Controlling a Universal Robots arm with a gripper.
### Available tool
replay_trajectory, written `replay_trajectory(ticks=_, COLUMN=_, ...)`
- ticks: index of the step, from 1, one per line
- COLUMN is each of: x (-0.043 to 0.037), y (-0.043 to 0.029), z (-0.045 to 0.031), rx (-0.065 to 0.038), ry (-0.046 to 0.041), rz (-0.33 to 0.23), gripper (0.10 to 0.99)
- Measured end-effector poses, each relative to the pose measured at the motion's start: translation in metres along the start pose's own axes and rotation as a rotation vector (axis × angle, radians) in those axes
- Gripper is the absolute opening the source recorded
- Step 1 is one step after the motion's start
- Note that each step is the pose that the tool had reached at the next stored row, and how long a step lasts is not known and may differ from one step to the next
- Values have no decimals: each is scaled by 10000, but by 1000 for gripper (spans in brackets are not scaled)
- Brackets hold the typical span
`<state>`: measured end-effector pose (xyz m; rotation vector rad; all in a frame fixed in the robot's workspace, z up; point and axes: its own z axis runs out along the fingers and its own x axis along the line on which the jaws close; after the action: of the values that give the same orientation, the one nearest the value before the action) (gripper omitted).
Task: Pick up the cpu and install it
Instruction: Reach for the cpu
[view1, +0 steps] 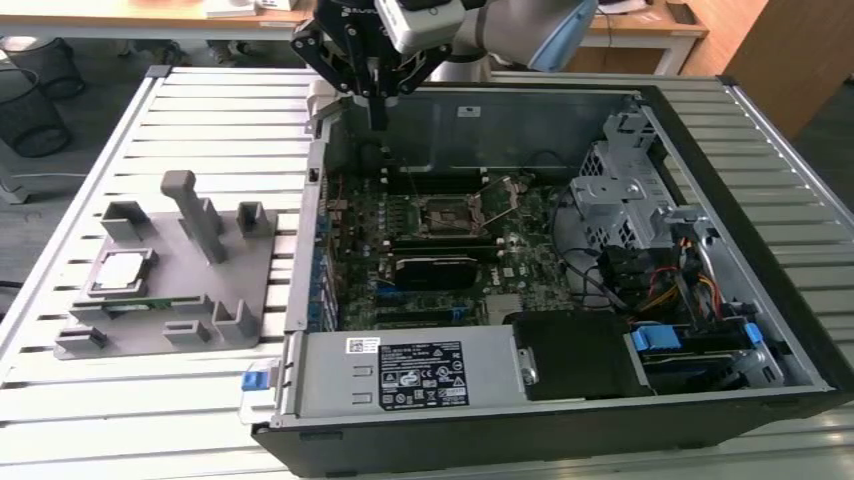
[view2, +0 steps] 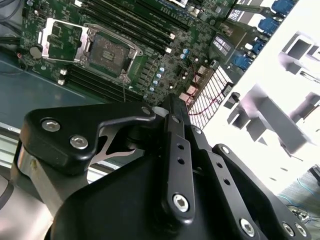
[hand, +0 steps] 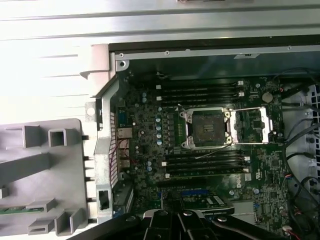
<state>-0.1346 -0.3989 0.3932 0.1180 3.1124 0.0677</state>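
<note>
The black, bolted-metal gripper (view1: 378, 118) is held over a corner of the open steel computer case (view1: 534, 125), fingers closed together on nothing. The flat square cpu (view1: 123, 270), silvery-topped, is seated in the matte grey moulded fixture (view1: 200, 300) (well apart) beside the case.

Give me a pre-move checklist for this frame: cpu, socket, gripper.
1. Cpu lies in the grey fixture, untouched: ok.
2. Socket open, load plate flipped back, no chip inside: ok.
3. Gripper shut, holding nothing: ok.
4. Gripper above the cpu: not ok; it hangs over the case, at its far corner on the exterior view's left.
5. Cpu's corner mark matches socket: cannot tell.
</note>
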Motion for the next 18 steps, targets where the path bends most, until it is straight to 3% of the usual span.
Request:
replay_trajectory(ticks=9, x=103, y=-8, z=-2, rx=1, ry=1, rz=-1, gripper=106)
replay_trajectory(ticks=16, x=238, y=-18, z=-4, rx=1, ry=1, rz=-1, gripper=106)
replay_trajectory(ticks=18, x=309, y=-23, z=-5, rx=0, ry=1, rz=-1, gripper=106)
